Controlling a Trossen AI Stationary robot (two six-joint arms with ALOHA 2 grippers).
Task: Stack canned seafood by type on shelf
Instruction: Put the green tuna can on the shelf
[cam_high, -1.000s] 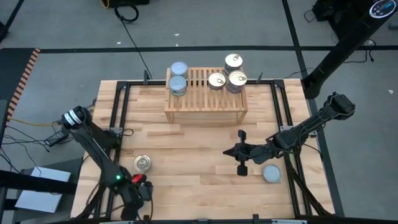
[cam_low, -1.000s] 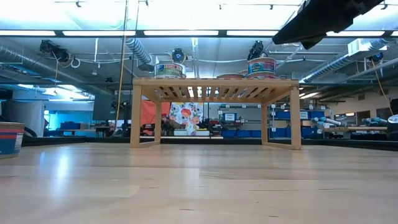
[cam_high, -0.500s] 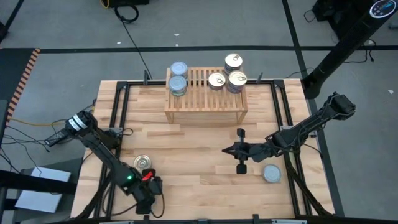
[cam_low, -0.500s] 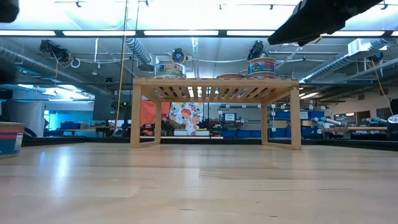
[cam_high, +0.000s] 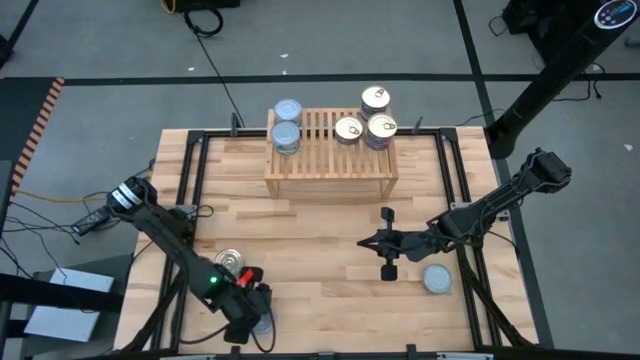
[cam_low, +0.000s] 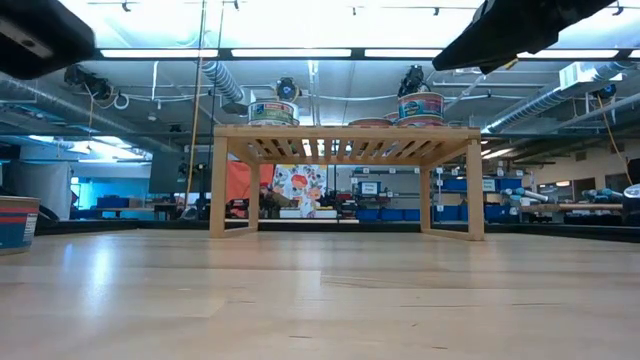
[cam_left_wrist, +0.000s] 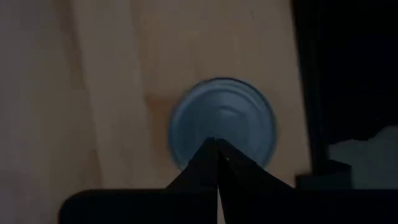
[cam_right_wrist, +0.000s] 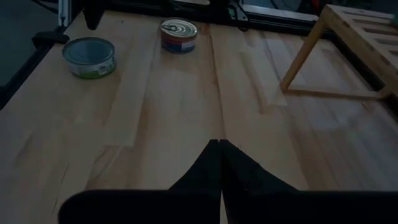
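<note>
Five tins (cam_high: 366, 117) sit sorted on the shelf (cam_high: 330, 158); we count three on the bench (cam_high: 320, 240), both jaws closed, empty.

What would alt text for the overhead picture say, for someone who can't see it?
Seen from above, a wooden shelf holds silver-lidded tins at its left end and gold-lidded tins at its right. On the table, the left claw reaches the near edge and the right claw hovers mid-table.

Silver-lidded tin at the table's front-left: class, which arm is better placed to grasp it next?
Left. The left gripper hangs directly over that tin, though its fingers are shut; the right gripper waits centrally, well away from it.
</note>
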